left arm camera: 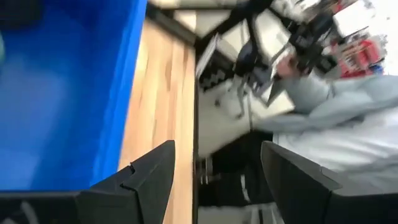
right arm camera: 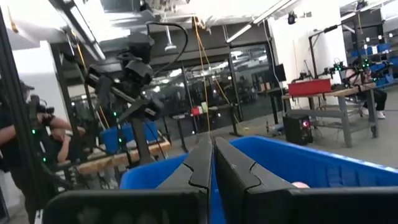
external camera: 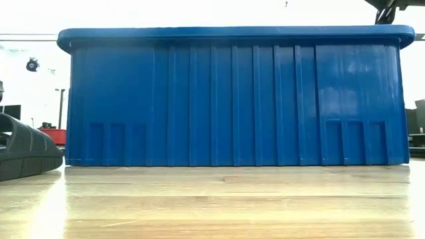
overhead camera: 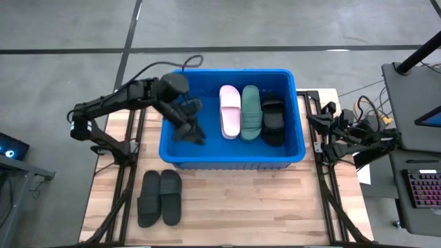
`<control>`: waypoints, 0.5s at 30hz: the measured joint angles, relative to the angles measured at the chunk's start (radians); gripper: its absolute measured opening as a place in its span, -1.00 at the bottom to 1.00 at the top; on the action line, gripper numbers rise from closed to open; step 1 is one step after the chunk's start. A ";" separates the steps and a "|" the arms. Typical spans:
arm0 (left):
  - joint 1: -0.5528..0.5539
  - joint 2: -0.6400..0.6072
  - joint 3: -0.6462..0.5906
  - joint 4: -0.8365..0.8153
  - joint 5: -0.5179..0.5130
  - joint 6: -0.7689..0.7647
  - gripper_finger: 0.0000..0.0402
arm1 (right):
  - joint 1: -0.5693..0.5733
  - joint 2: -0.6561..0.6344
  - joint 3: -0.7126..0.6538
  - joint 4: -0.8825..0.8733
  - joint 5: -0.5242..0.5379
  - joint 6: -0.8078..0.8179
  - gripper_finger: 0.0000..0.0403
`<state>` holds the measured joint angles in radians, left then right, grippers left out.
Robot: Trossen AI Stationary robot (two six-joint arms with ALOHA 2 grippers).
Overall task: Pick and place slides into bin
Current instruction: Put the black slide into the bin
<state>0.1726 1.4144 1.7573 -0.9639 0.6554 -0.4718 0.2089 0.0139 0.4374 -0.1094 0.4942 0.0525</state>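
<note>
On the bare boards nearest the table's front edge, two black slides lie side by side, long axes front-to-back, while beyond them the left gripper hangs spread and empty high above the blue bin, seemingly after dropping; pink, green and black slides lie parallel there, and the right gripper waits pressed together.

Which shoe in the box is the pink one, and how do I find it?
Look for the big blue bin in the middle of the table. Three slides lie side by side in its right half. The pink slide is the leftmost of them, next to the green slide, and it is the only pale one; the black slide is on the far right.
</note>
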 joint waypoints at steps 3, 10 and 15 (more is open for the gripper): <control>-0.045 -0.012 0.000 -0.064 -0.002 -0.023 0.11 | 0.000 0.000 0.000 -0.011 0.000 0.001 -0.96; -0.131 -0.028 0.000 -0.174 -0.003 -0.151 0.11 | 0.000 0.000 0.000 -0.015 0.000 -0.008 -0.96; -0.235 -0.029 0.000 -0.207 -0.028 -0.237 0.11 | 0.000 0.000 0.000 -0.014 0.000 -0.002 -0.96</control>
<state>-0.0621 1.3851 1.7569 -1.1710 0.6271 -0.7087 0.2089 0.0139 0.4374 -0.1238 0.4942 0.0509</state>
